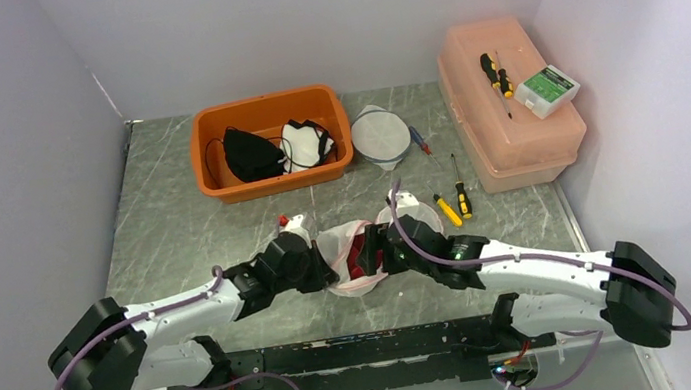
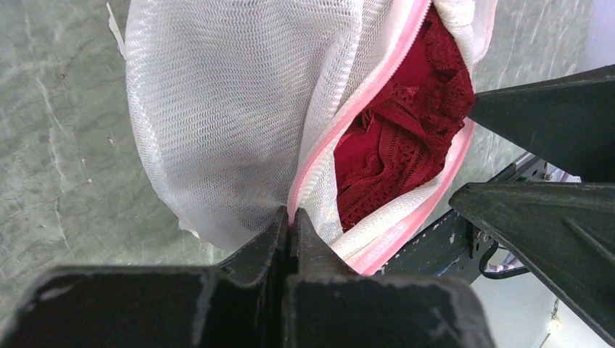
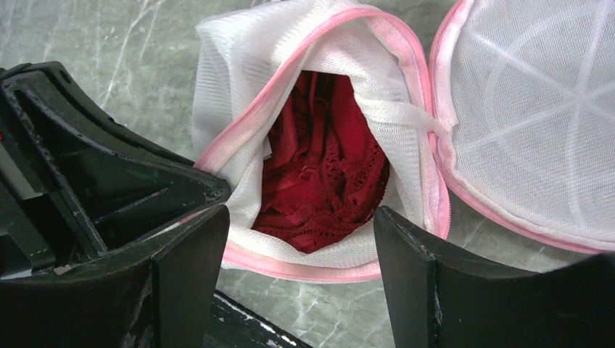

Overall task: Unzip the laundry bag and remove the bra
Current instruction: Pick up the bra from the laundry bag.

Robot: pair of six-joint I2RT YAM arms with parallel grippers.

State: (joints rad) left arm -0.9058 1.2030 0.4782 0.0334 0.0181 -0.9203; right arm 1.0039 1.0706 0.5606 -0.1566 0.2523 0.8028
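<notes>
The white mesh laundry bag [image 1: 344, 256] with a pink zipper lies unzipped between my two grippers near the table's front. Inside its opening shows the red lace bra [image 3: 319, 181] [image 2: 395, 138] [image 1: 361, 253]. My left gripper [image 2: 291, 217] [image 1: 323, 270] is shut on the bag's pink zipper edge [image 2: 319, 156] at the left side. Just above the opening, my right gripper [image 3: 301, 250] [image 1: 380, 254] stands open, its fingers on either side of the bag's near rim [image 3: 304, 264], nothing held between them.
An orange bin [image 1: 271, 142] with black and white garments sits at the back. A second round mesh bag [image 1: 381, 136] lies beside it, and another mesh lid [image 3: 537, 109] lies right of the open bag. Screwdrivers [image 1: 454, 203] and a pink plastic box [image 1: 508, 103] are at the right.
</notes>
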